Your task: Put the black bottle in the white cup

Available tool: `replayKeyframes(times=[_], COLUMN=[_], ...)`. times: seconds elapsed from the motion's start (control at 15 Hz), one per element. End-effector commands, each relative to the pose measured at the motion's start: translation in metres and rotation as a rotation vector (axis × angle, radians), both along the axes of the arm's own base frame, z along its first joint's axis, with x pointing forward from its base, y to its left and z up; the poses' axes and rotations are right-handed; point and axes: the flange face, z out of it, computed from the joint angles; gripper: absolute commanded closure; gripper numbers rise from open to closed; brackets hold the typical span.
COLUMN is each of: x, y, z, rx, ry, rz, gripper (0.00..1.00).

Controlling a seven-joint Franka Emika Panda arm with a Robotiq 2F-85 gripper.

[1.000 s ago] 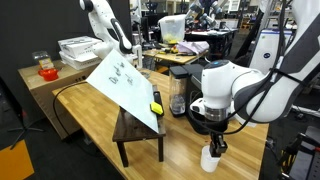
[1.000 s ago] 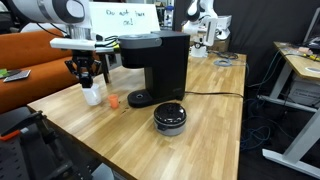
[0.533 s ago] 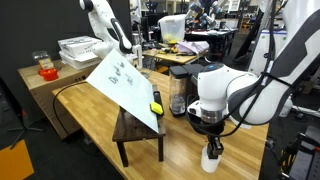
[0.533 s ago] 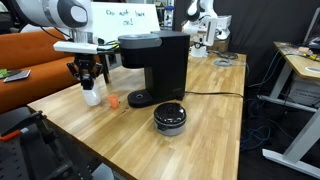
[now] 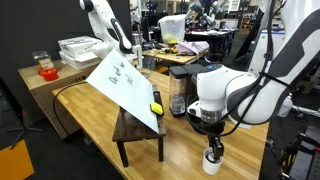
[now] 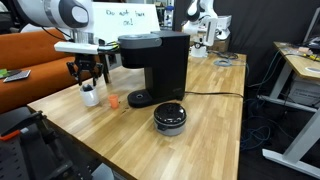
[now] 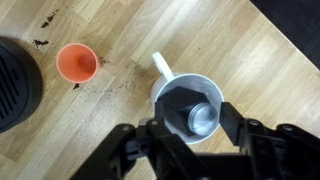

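Observation:
The white cup, with a small handle, stands on the wooden table right under my gripper. The black bottle lies tilted inside the cup, its silver cap facing up. My fingers are spread on either side of the cup rim, open, not touching the bottle. In both exterior views the gripper hovers just above the cup, and the cup's mouth looks dark.
A small orange cup stands close beside the white cup. The large black coffee machine and a flat round black dish are further along the table. A tilted white board rests on a stool. The table edge is near the cup.
The gripper has opened and moved down slightly toward the cup. The bottle now sits in the cup, whose mouth shows dark.

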Motion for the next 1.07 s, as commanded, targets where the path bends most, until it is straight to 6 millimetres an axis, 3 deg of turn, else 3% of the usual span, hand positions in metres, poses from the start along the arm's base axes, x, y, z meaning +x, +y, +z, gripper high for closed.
replayKeyframes(times=[0.0,0.13,0.33,0.6,1.0], x=[0.0,-0.003,-0.006,-0.024,-0.095], y=[-0.004,-0.005,-0.007,-0.026,-0.08], z=[0.004,0.008,0.022,0.054,0.088], rx=[0.012,0.012,0.009,0.002,0.003], ry=[0.025,0.02,-0.002,-0.029,-0.017], rz=[-0.004,-0.007,-0.018,-0.093,-0.275], gripper=[0.07,0.0,0.0,0.0,0.0])
